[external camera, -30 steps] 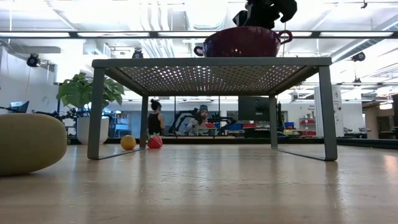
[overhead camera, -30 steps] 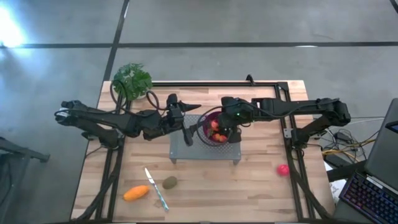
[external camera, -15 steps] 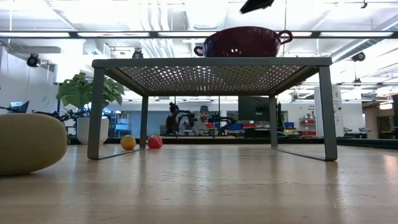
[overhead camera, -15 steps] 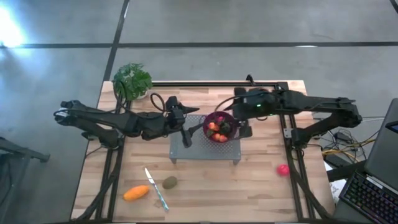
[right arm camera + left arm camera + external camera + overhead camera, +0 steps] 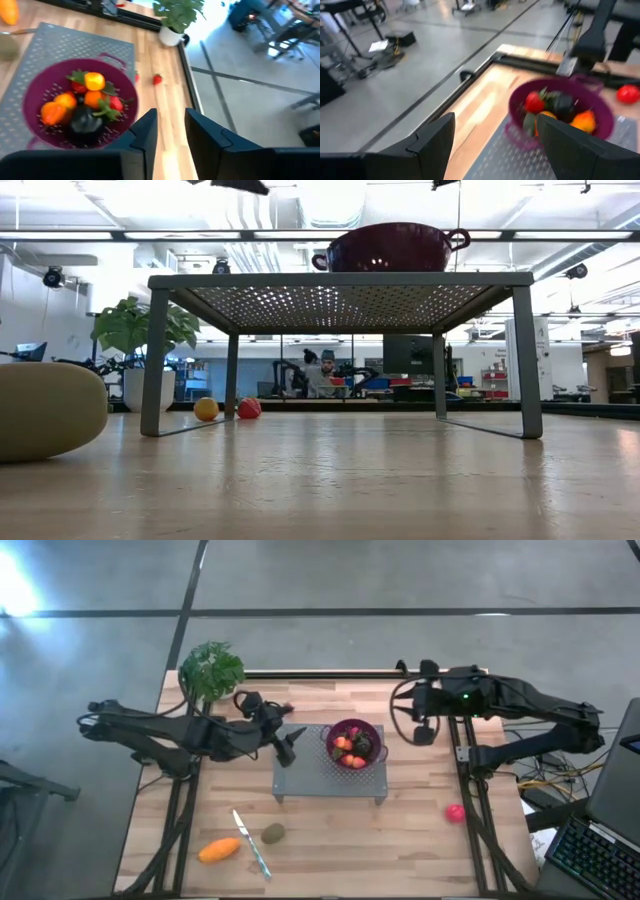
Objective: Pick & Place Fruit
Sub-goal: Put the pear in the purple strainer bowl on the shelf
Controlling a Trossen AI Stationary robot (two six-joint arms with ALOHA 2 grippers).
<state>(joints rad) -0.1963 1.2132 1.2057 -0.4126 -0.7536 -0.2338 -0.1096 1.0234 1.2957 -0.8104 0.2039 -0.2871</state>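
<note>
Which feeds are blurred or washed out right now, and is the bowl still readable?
Left wrist view: motion-smeared, the purple bowl soft-edged but its fruit still tells apart. Right wrist view: bowl slightly soft, floor beyond the table blown out bright. Low view: ceiling lights glare behind the bowl; the near green-brown fruit is out of focus. High view: even, with one glare spot at the left edge.

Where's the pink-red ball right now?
In the high view the pink-red ball lies alone on the table's right side, a little in front of the middle, right of the metal rack.
</note>
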